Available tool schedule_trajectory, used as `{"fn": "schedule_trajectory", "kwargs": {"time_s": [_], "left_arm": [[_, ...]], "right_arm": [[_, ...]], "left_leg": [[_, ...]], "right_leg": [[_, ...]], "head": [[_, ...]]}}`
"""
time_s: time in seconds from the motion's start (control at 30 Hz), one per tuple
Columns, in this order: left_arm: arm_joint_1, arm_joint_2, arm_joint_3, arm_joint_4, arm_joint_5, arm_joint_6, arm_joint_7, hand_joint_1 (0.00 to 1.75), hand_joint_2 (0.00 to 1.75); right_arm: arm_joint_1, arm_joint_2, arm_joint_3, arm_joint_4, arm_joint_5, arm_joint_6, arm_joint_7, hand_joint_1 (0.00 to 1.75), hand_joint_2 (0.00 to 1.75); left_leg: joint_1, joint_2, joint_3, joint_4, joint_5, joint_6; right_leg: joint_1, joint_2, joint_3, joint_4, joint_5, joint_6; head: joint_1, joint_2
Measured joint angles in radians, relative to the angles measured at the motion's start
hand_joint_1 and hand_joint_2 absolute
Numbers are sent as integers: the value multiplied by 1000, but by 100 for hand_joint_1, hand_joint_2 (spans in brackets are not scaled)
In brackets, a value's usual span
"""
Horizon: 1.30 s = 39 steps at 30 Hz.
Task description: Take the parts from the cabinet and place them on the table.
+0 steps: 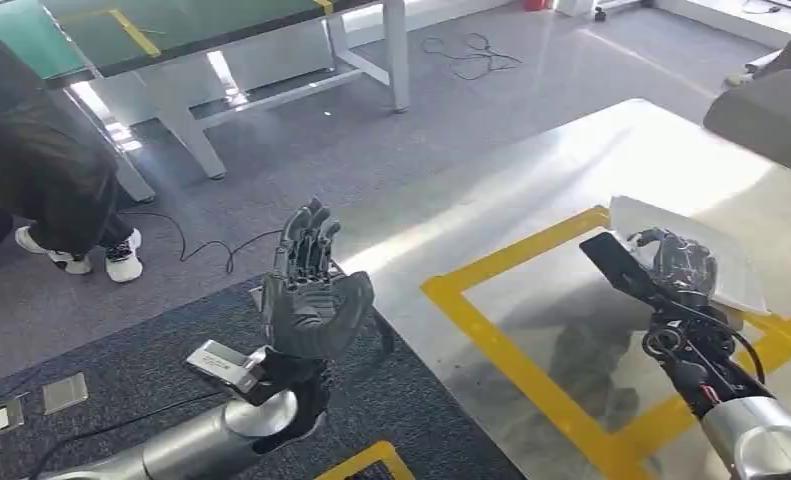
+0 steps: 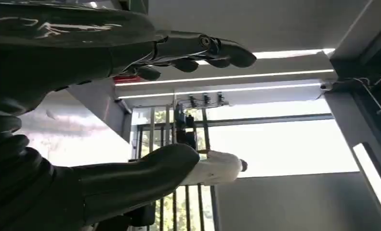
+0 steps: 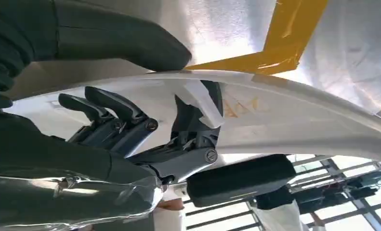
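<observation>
one bagged part [image 1: 706, 255] sits at the right of the frame on the tabletop [image 1: 571, 180], by the yellow tape [image 1: 511, 335], my right hand [image 1: 676, 265] gripping its edge. release remains, i judge. my left hand [image 1: 311, 290] is raised, fingers apart, holding nothing.

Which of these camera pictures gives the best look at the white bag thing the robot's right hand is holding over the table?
The head view: there the whole white bag shows in the right hand, above the yellow tape on the table. The right wrist view shows only a close curved stretch of the bag against the fingers. The left wrist view looks elsewhere.
</observation>
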Motion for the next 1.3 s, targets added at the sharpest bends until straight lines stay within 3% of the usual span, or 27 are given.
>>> {"fn": "schedule_trajectory", "kwargs": {"time_s": [0.57, 0.83, 1.3], "left_arm": [[-4, 0, 0, 0, 9, 0, 0, 0, 175], [-4, 1, 0, 0, 1, 0, 2, 0, 175], [-4, 5, 0, 0, 1, 0, 3, 0, 175]], "right_arm": [[6, 0, 0, 0, -3, -5, 6, 175, 175], [26, -5, -13, -22, -76, -38, -56, 175, 175], [49, -25, -42, -88, -90, -40, -60, 175, 175]], "left_leg": [[0, 0, 17, -17, 1, 2], [0, 0, 18, -17, 1, 2], [0, 0, 19, -18, 1, 2]], "right_leg": [[0, 0, 21, -26, 5, 3], [0, 0, 22, -26, 5, 4], [0, 0, 22, -26, 5, 4]], "head": [[1, 0], [0, 0], [1, 0]]}}
